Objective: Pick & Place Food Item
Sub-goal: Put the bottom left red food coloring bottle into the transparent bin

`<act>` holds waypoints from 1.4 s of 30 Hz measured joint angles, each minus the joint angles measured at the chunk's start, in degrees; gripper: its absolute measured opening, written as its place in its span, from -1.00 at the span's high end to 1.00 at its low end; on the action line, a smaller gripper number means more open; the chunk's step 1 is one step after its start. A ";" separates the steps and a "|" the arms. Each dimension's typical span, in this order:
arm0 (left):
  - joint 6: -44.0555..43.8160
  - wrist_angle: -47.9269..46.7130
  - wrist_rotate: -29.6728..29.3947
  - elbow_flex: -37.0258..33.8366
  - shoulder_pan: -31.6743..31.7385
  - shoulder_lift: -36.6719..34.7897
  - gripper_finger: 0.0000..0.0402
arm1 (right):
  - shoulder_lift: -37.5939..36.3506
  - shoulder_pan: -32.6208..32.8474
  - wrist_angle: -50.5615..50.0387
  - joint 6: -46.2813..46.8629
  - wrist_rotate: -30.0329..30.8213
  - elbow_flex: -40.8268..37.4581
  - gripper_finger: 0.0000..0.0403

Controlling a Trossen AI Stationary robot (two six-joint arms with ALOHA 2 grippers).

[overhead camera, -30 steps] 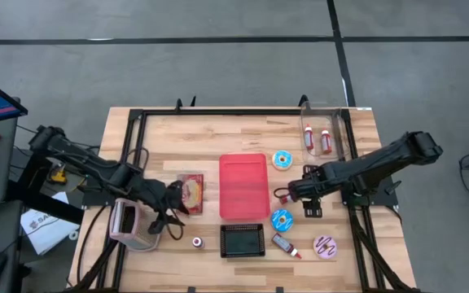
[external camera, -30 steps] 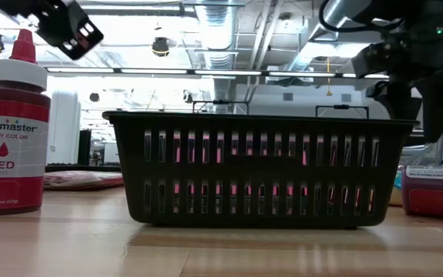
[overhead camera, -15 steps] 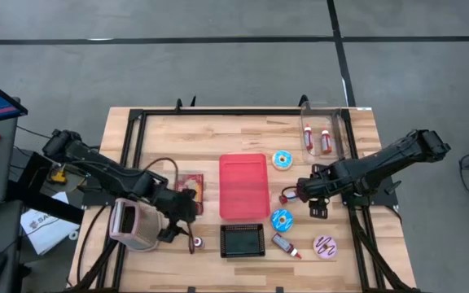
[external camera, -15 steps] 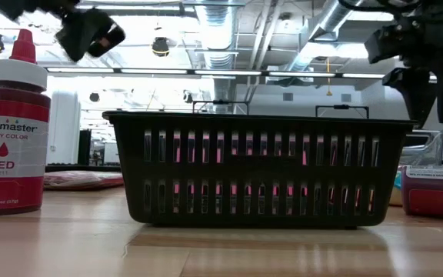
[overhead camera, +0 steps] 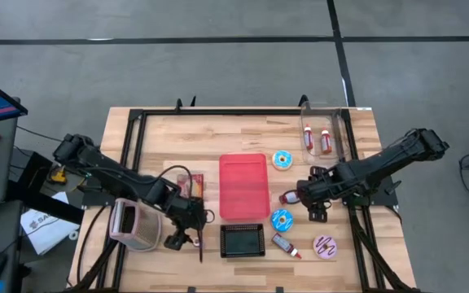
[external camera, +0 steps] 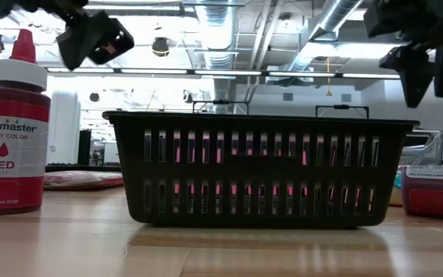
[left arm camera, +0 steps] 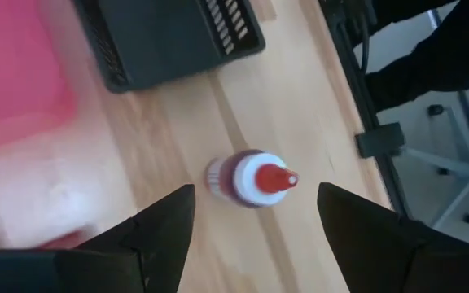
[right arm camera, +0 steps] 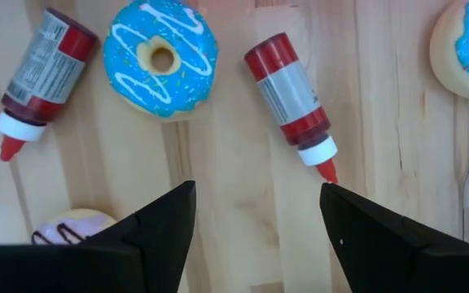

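On the wooden worktop (overhead camera: 161,130) our left pincer (overhead camera: 187,233) has moved slightly, still left of centre, fingers spread over the upright red bottle (left arm camera: 251,177). Our right pincer (overhead camera: 317,207), also spread and empty, has risen off the bottle (right arm camera: 293,106) right of the red tray (overhead camera: 243,185); nothing is gripped yet.

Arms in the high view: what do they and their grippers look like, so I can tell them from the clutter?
Both arms are matte black and jointed, with dark cables looping beside the left arm. Each wrist view shows two dark, wedge-shaped fingers without markings.
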 joint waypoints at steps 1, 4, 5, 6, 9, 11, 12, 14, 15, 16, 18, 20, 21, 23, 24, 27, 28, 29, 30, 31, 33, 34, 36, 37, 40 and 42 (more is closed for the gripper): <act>-0.56 0.16 0.08 0.00 -0.46 0.58 -0.27 | 0.00 0.25 -0.24 0.21 0.04 0.11 -0.27; -1.31 1.58 0.19 0.00 -1.93 1.95 -0.27 | -0.02 1.16 -0.21 0.27 0.13 0.35 -0.27; -1.59 1.83 0.17 0.00 -2.28 2.45 -0.27 | -0.04 1.37 -0.28 0.29 0.21 0.35 -0.27; -1.90 1.93 0.13 0.00 -2.53 3.01 -0.27 | -0.07 1.56 -0.29 0.29 0.21 0.35 -0.27; -2.41 3.27 -1.35 -0.04 -2.76 4.43 -0.27 | -0.07 1.68 -0.42 0.27 0.20 0.35 -0.27; -2.45 3.70 -2.58 -0.04 -2.69 5.30 -0.27 | -0.07 1.66 -0.43 0.21 0.19 0.35 -0.27; -2.46 4.06 -3.51 -0.04 -2.53 5.68 -0.27 | -0.07 1.66 -0.43 0.10 0.21 0.35 -0.27; -2.37 4.58 -4.14 -0.04 -2.37 6.29 -0.27 | -0.07 1.66 -0.43 -0.03 0.19 0.35 -0.27; -2.39 4.73 -4.25 -0.04 -2.37 6.59 -0.27 | -0.07 1.66 -0.43 -0.03 0.20 0.35 -0.27; -2.39 4.69 -4.33 -0.04 -2.37 6.95 -0.26 | -0.07 1.66 -0.43 -0.03 0.15 0.35 -0.27; -2.39 4.63 -4.33 -0.04 -2.62 7.53 -0.21 | -0.07 1.66 -0.46 -0.08 0.02 0.35 -0.27; -2.38 4.57 -4.32 -0.04 -2.70 7.76 -0.11 | -0.07 1.66 -0.47 -0.18 0.00 0.35 -0.27; -2.40 4.54 -4.31 -0.04 -2.70 7.82 -0.03 | -0.07 1.66 -0.47 -0.21 0.00 0.35 -0.27; -2.36 4.58 -4.30 -0.04 -2.71 7.87 0.13 | -0.07 1.66 -0.45 -0.21 0.00 0.35 -0.27; -2.29 4.71 -4.39 -0.04 -2.70 7.83 0.22 | -0.07 1.66 -0.45 -0.21 0.00 0.35 -0.27; -2.55 4.77 -4.26 -0.02 -2.34 7.45 0.44 | -0.07 1.66 -0.45 -0.21 0.00 0.35 -0.27; -2.71 4.77 -4.34 -0.02 -2.09 7.42 0.46 | -0.07 1.66 -0.45 -0.21 0.00 0.35 -0.27; -2.74 4.62 -4.40 -0.02 -1.82 7.36 0.46 | -0.07 1.66 -0.43 -0.21 0.00 0.35 -0.27; -2.78 4.57 -4.43 -0.02 -1.46 7.36 0.46 | -0.07 1.66 -0.40 -0.21 0.00 0.34 -0.27; -2.84 4.56 -4.44 -0.02 -1.06 7.36 0.46 | -0.07 1.66 -0.36 -0.11 0.00 0.35 -0.27; -2.85 3.97 -4.44 -0.02 0.00 7.13 0.46 | -0.07 1.55 -0.07 0.67 0.00 0.35 -0.27; -2.85 2.97 -5.16 -0.04 0.72 6.67 0.46 | -0.07 1.48 0.20 1.26 0.00 0.35 -0.27; -2.64 1.51 -7.42 -0.10 2.87 5.15 0.46 | -0.25 1.49 1.03 2.44 0.03 0.35 -0.27; -2.47 0.84 -9.04 -0.11 4.16 3.69 0.46 | -0.44 1.49 1.52 2.69 0.34 0.39 -0.27; -2.36 0.78 -13.20 -0.11 9.30 -1.84 0.46 | -0.82 0.94 0.74 2.68 3.57 1.90 -0.27; -2.45 2.66 -14.51 -0.11 13.69 -5.64 0.46 | -1.46 -0.30 -0.31 1.50 6.51 3.67 -0.27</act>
